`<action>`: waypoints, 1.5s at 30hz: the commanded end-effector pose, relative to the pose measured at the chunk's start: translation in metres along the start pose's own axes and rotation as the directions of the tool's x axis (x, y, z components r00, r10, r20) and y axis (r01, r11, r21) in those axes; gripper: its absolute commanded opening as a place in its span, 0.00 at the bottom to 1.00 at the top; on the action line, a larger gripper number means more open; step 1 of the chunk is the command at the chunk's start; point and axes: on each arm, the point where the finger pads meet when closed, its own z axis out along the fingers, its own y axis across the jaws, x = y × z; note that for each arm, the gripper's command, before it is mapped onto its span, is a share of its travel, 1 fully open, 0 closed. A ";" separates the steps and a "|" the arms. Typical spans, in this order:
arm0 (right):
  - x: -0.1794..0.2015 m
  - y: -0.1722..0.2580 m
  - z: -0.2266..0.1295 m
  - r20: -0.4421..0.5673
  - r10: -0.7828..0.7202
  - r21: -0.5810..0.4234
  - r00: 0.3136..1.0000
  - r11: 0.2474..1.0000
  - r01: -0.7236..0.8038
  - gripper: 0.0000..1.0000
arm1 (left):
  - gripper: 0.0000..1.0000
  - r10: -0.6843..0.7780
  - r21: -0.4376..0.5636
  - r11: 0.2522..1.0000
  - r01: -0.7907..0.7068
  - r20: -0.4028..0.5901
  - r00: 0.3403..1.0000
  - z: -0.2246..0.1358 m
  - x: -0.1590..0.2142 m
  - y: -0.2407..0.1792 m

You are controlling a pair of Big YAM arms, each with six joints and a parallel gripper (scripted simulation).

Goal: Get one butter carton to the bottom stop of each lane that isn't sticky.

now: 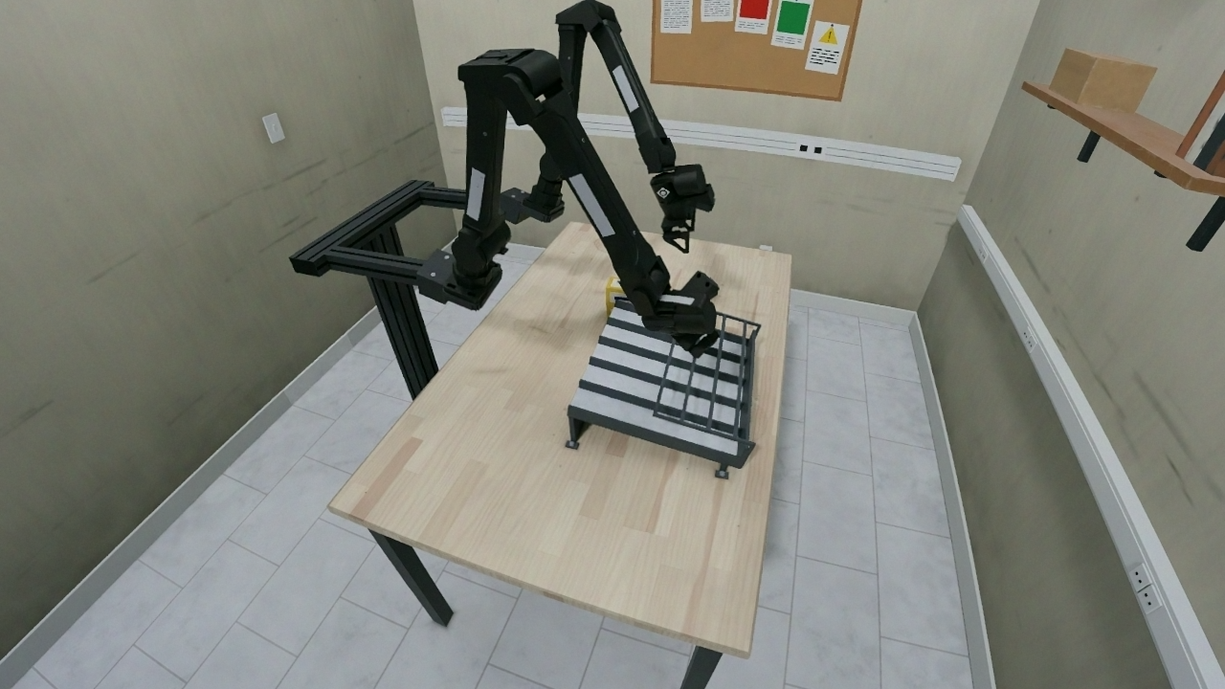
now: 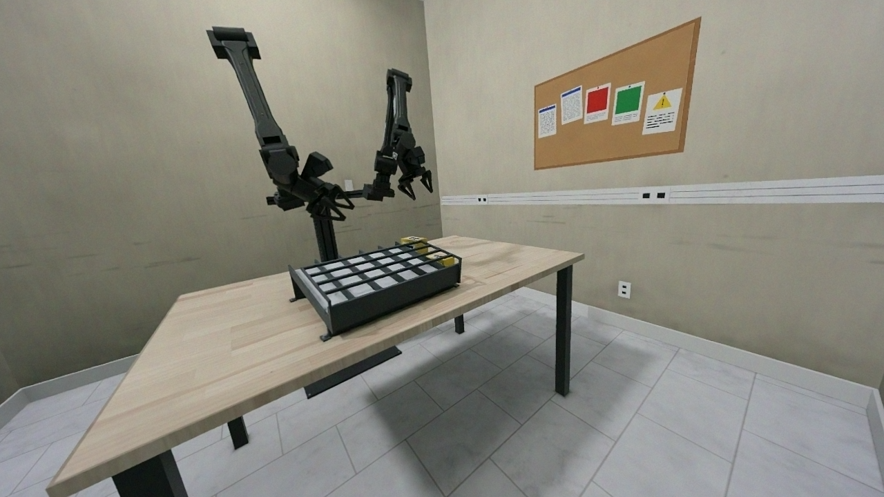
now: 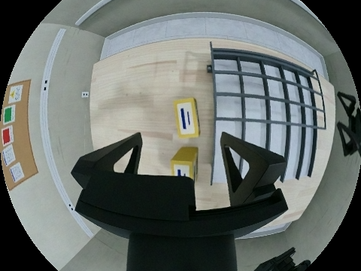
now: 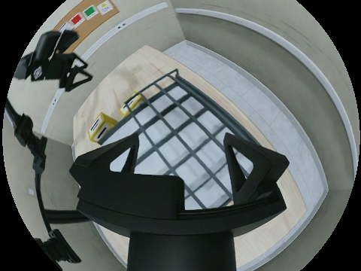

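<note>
1. The left gripper [image 1: 680, 244] [image 2: 422, 194] [image 3: 180, 136] [image 4: 90, 71] stood wide open, its 2 fingers well apart, with nothing held between them.
2. The right gripper [image 1: 701, 351] [image 2: 347, 212] [image 3: 338, 107] [image 4: 181, 137] was also wide open and held nothing; it hung above the sloped shelf [image 1: 651, 432] [image 2: 395, 296] [image 3: 214, 105] [image 4: 218, 109].
3. In the left wrist view, the taller butter carton [image 1: 611, 293] [image 2: 412, 241] [image 3: 184, 162] [image 4: 101, 128] appeared between the open fingers, partly hidden by the gripper body, yet neither finger touched it.
4. The lower butter carton [image 2: 442, 259] [image 3: 186, 117] [image 4: 131, 104] lay near it, farther up in that view.
5. Those 2 cartons rested on the table [image 1: 514, 411] [image 2: 247, 327] [image 3: 131, 86] [image 4: 113, 83], beside the end of the shelf, outside its 5 lanes.
6. The table had a pale wooden surface, and crossing bars covered part of the lanes.
7. A cork board [image 1: 727, 64] [image 2: 581, 141] [image 3: 28, 143] [image 4: 98, 22] hung on a beige wall, over a grey tiled floor [image 1: 839, 454] [image 2: 469, 395] [image 3: 180, 28] [image 4: 203, 60].
</note>
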 end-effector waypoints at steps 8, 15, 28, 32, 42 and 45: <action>-0.035 0.138 0.063 0.160 -0.461 -0.304 0.873 0.818 0.488 1.00 | 0.91 -0.158 0.026 0.987 0.158 -0.016 0.987 0.107 -0.024 0.011; -0.040 0.174 0.070 0.224 -0.503 -0.356 0.834 0.755 0.551 1.00 | 0.91 -0.191 0.063 0.978 0.198 -0.098 0.977 0.166 0.004 0.017; -0.046 0.175 0.066 0.225 -0.486 -0.358 0.844 0.765 0.536 1.00 | 0.91 -0.167 0.166 0.964 0.209 -0.236 0.957 0.229 0.100 -0.004; -0.046 0.175 0.066 0.225 -0.486 -0.358 0.844 0.765 0.536 1.00 | 0.91 -0.176 0.173 0.960 0.221 -0.245 0.953 0.234 0.105 -0.007; -0.049 0.173 0.066 0.229 -0.494 -0.347 0.838 0.763 0.545 1.00 | 0.90 -0.169 0.174 0.961 0.215 -0.248 0.954 0.262 0.115 -0.013; -0.049 0.173 0.066 0.229 -0.494 -0.347 0.838 0.763 0.545 1.00 | 0.88 -0.169 0.174 0.961 0.215 -0.248 0.954 0.262 0.118 -0.014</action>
